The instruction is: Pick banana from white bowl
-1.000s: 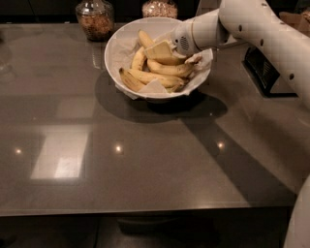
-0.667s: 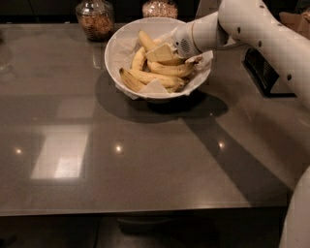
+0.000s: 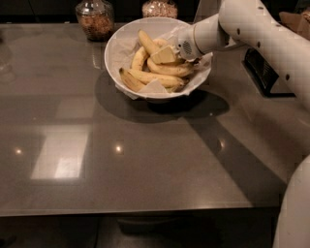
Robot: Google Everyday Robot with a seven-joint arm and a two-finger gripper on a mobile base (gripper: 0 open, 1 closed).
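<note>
The white bowl (image 3: 116,51) stands at the back middle of the dark table, lined with crumpled white paper and holding several yellow bananas. The longest curved banana (image 3: 152,77) lies along the front of the bowl, with a dark tip at its left end. Shorter bananas (image 3: 145,42) lie behind it. My gripper (image 3: 167,54) reaches in from the right and sits low in the bowl among the bananas, just above and behind the long one. The white arm (image 3: 252,26) hides the bowl's right rim.
Two glass jars stand behind the bowl, one (image 3: 95,19) at its left and one (image 3: 160,8) at its back. A dark boxy object (image 3: 264,70) sits on the table to the right, under the arm. The table's front edge (image 3: 145,208) runs along the bottom.
My gripper has sunk slightly lower and to the right into the bowl among the bananas. The bowl and bananas have not visibly shifted.
</note>
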